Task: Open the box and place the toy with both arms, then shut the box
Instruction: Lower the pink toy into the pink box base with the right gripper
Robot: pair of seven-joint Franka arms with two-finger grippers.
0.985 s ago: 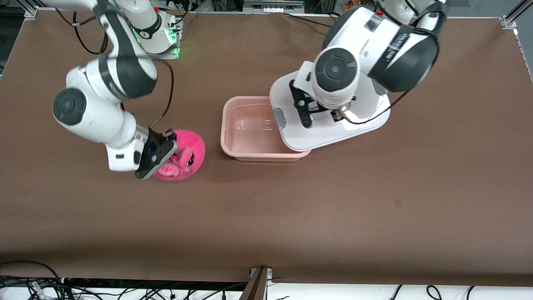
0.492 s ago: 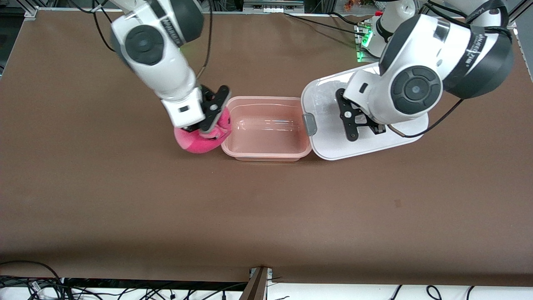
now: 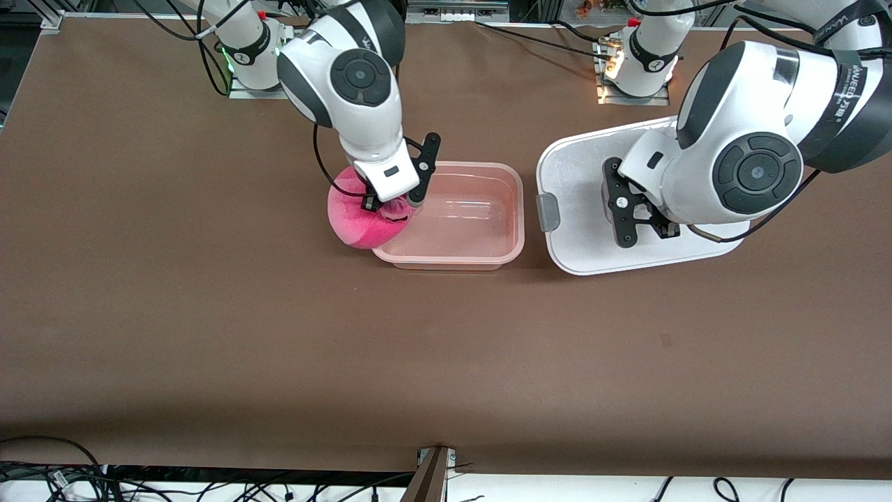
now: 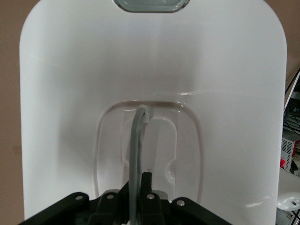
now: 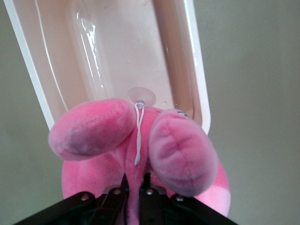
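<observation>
Comparing with one second before, we saw that the right gripper (image 3: 390,207) had lifted the rounded hot-pink plush toy (image 3: 357,222) from the brown surface (image 3: 209,335) and carried it to the translucent pink plastic tub (image 3: 481,261). It was clamped on the toy, which hung over the tub's rim at the right arm's end, not yet inside. Meanwhile the left gripper (image 3: 637,222), closed on the clear handle (image 4: 138,140) of the white lid (image 3: 578,181), had moved the lid fully off the tub; it was now beside it, toward the left arm's end. We judged the tub was open and free, so lowering and releasing the toy should follow.
</observation>
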